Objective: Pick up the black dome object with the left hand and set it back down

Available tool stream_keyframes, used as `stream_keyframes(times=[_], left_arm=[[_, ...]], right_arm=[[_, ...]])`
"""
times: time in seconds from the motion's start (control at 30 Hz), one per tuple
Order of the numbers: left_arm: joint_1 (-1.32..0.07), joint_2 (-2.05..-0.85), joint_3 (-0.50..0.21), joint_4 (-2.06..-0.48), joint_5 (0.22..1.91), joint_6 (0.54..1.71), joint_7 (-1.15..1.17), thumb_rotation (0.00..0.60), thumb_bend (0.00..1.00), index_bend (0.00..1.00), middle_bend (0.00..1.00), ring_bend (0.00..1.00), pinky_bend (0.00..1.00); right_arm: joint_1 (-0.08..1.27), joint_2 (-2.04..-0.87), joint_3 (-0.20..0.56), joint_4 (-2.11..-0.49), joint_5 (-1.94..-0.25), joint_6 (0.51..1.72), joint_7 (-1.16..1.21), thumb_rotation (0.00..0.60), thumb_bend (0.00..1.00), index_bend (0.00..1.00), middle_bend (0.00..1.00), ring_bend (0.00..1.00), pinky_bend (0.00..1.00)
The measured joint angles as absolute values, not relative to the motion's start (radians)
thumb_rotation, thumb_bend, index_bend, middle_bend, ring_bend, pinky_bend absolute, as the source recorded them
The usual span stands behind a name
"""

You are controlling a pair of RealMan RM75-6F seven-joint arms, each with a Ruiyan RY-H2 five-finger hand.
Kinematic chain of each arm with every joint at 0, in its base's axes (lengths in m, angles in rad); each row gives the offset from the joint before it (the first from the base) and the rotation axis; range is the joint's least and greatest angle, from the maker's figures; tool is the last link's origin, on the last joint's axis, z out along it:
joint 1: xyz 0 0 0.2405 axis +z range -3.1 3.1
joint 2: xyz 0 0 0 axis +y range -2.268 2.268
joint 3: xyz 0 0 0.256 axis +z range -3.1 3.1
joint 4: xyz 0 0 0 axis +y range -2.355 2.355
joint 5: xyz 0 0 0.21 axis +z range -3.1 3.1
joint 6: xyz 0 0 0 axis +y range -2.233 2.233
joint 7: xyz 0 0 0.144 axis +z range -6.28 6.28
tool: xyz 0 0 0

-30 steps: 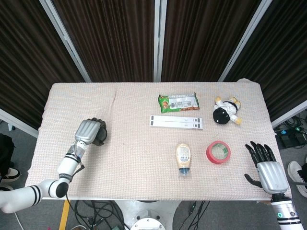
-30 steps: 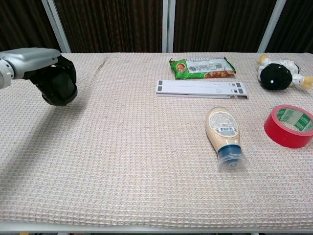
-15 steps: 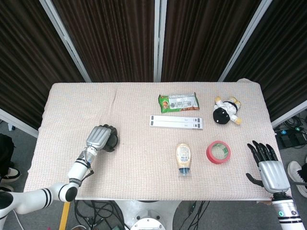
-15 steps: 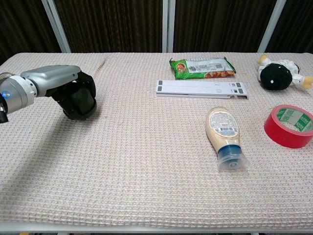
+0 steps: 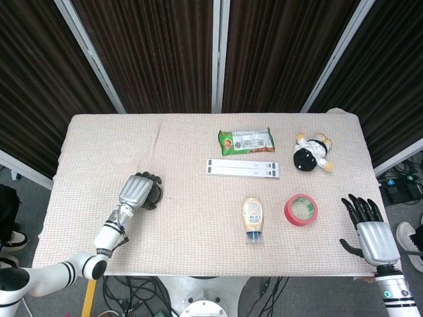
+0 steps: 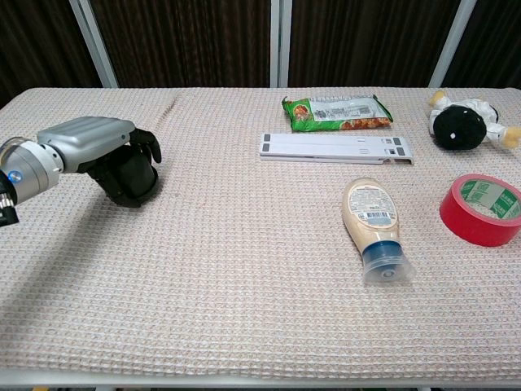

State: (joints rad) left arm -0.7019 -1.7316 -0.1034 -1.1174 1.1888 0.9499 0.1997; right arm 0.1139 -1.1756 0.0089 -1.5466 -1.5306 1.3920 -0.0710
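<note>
Most of the job looks done to me: I am holding the black dome object (image 6: 129, 177) in my left hand (image 6: 99, 147), fingers wrapped over its top, and it is sitting low at the left side of the table (image 5: 192, 211), apparently touching the cloth, though I cannot tell for sure. What I am judging to be left is letting go and lifting clear. My right hand (image 5: 370, 231) is held above the table's front right corner, fingers spread, gripping nothing, well away from the red tape roll (image 5: 301, 209).
</note>
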Motion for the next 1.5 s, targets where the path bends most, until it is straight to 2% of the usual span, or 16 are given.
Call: stream_keyframes(times=[0.27,0.83,0.93,1.23,1.5], left_arm=[[-0.696,-1.730,-0.095,-1.110,1.221,0.933,0.178,0.600,0.05,0.17,0.31,0.18,0.26],[-0.696,-1.660,-0.110,-1.196,1.230,0.924,0.213,0.600,0.03,0.15,0.27,0.16,0.24],[-0.694,-1.631,-0.114,-1.229,1.205,0.914,0.245,0.600,0.03,0.15,0.28,0.17,0.25],[-0.690,-1.602,-0.122,-1.280,1.184,0.910,0.263,0.600,0.03,0.17,0.41,0.28,0.32],[-0.690,-1.605,-0.135,-1.288,1.187,0.929,0.253,0.600,0.05,0.19,0.44,0.29,0.33]], right_arm=[[0.112,-1.175,0.009,-1.543,-1.527,1.393,-0.067,0.600,0.10,0.00,0.00,0.00,0.00],[0.111,-1.172,0.009,-1.541,-1.526,1.394,-0.062,0.600,0.10,0.00,0.00,0.00,0.00],[0.111,-1.176,0.008,-1.535,-1.526,1.392,-0.059,0.600,0.10,0.00,0.00,0.00,0.00],[0.112,-1.181,0.009,-1.531,-1.522,1.391,-0.064,0.600,0.10,0.00,0.00,0.00,0.00],[0.111,-1.182,0.011,-1.529,-1.514,1.387,-0.064,0.600,0.10,0.00,0.00,0.00,0.00]])
